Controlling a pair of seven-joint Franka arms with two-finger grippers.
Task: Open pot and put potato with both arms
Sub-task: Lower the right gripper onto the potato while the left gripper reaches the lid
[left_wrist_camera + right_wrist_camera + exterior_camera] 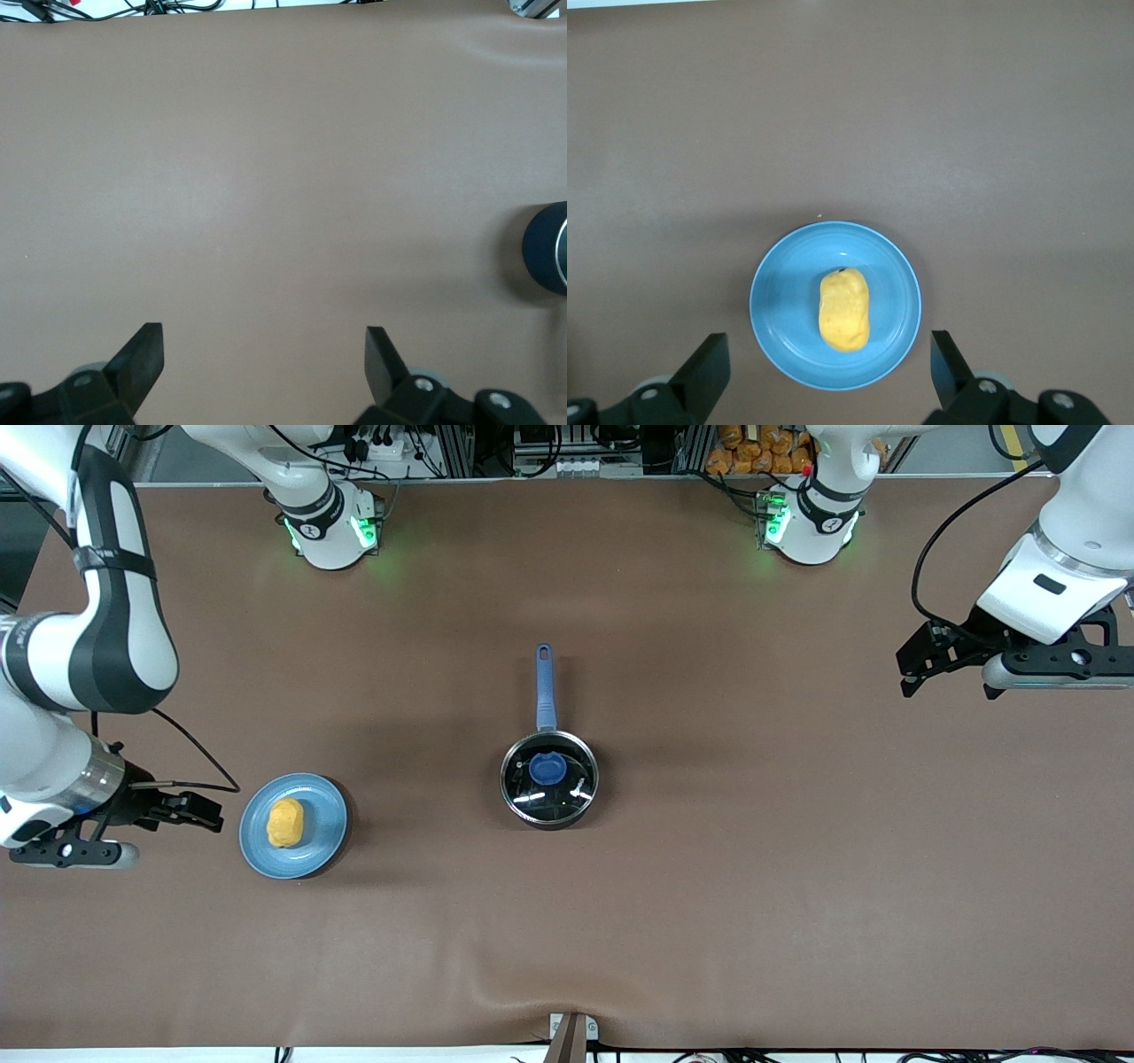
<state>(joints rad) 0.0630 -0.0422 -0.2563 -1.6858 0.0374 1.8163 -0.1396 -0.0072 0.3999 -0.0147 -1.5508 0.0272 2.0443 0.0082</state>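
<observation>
Front view, starting nearest the camera: the potato [285,823] lies on a light-blue plate [326,833] toward the right arm's end of the table, and the right gripper [205,812] hangs just beside that plate, fingers apart and empty. A little farther from the camera, mid-table, stands the pot [549,779], its glass lid [550,777] seated and the blue handle [544,688] pointing toward the robots' bases. The left gripper [912,669] hangs over bare table well apart from the pot, fingers also spread.

The lid likely comes after the potato is grasped: the left gripper should centre over the blue knob [547,767], descend straight, close on it and lift vertically so the pot is not dragged.

Only the right wrist view shows the potato [844,310] lined up midway between its open fingers [946,354]. The left wrist view catches merely the pot's dark wall [547,258] at its edge.
</observation>
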